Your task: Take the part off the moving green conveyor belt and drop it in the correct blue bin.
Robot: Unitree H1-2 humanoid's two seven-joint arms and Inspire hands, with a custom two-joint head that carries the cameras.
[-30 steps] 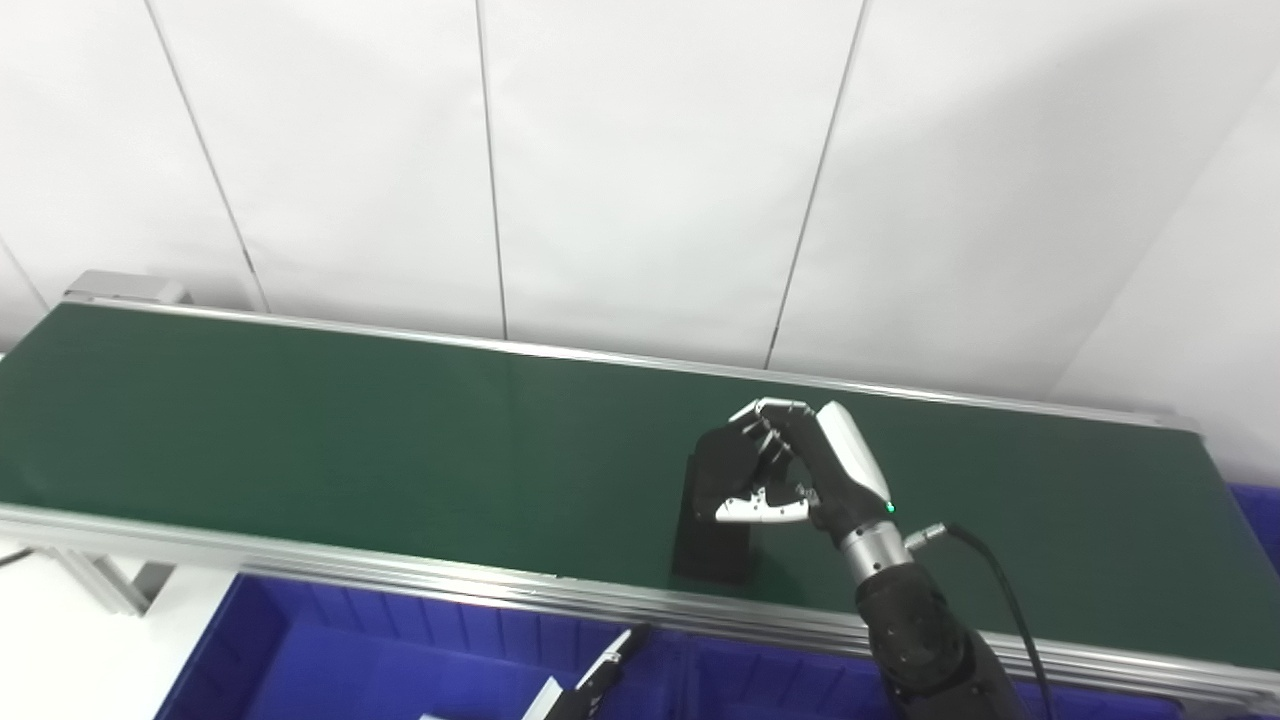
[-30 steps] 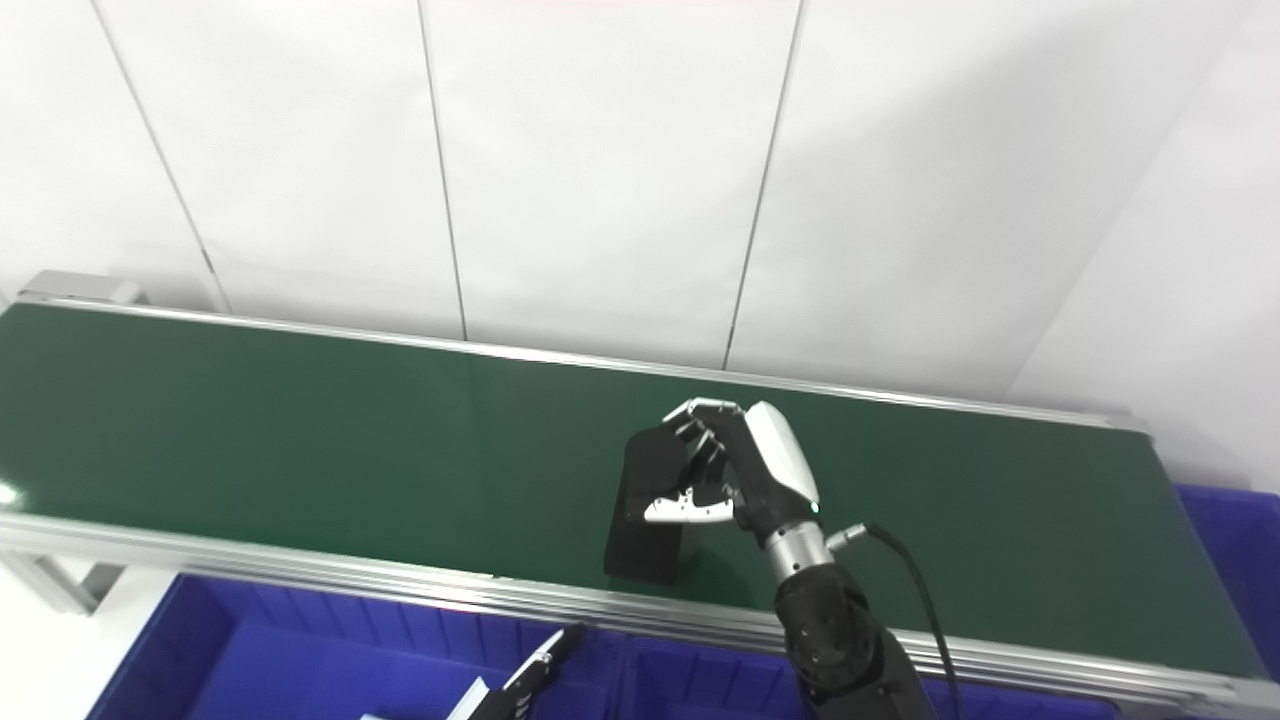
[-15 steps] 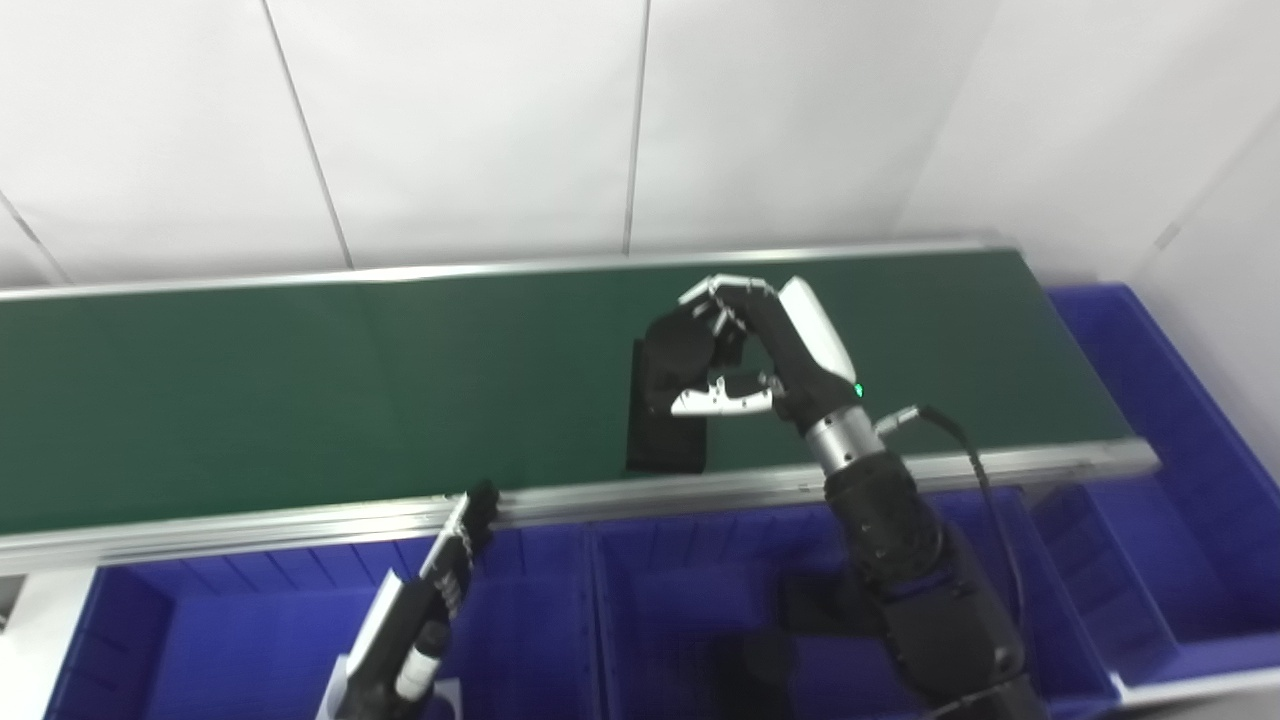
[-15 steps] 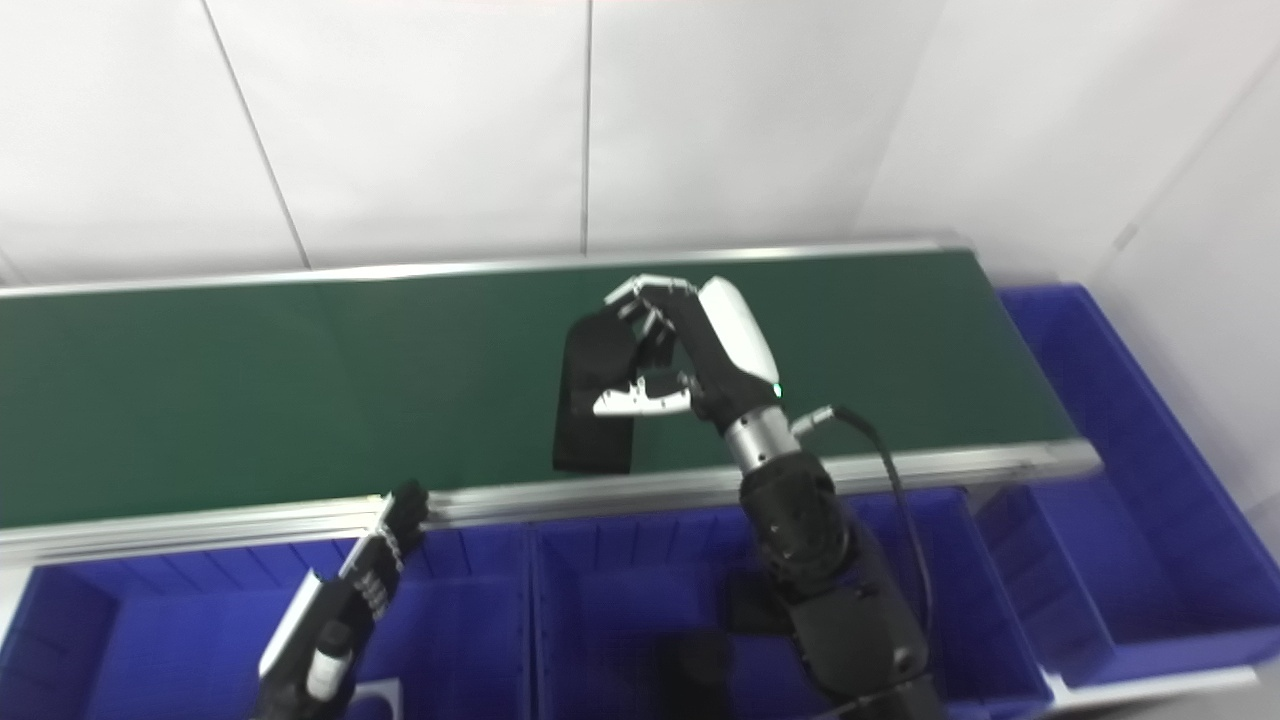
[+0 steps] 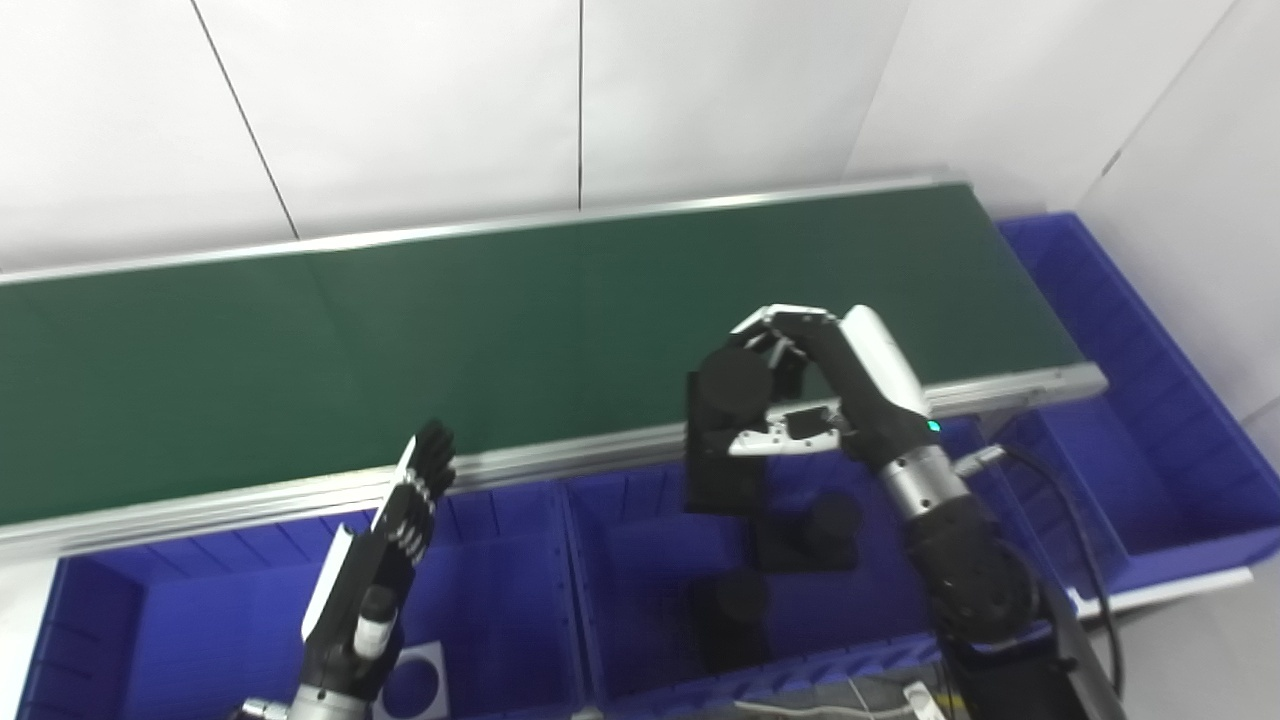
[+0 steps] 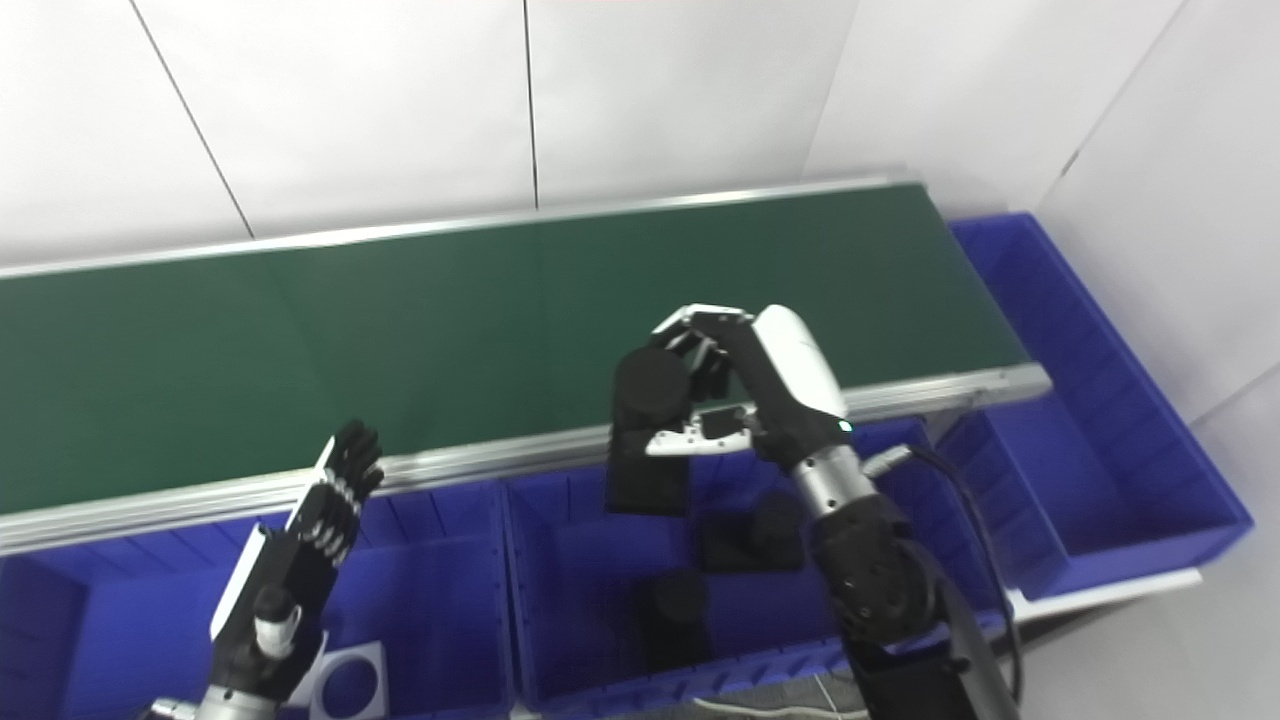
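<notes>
Right hand (image 5: 820, 405) pinching the black block-shaped part with a round boss (image 5: 725, 430) above the middle blue plastic bin (image 5: 640, 590).

Fingers curl over the part's top and the thumb presses across its front; its long axis hangs near-vertical, straddling the conveyor's near aluminium rail (image 5: 300, 490), so release needs a short carry nearward. Dark similar parts (image 5: 805, 530) already lie in that bin, hard to make out. Left hand (image 5: 385, 560), fingers straight and held together, empty, waits over the left bin (image 5: 200, 620). Green conveyor belt (image 5: 400, 330) carries nothing visible.
</notes>
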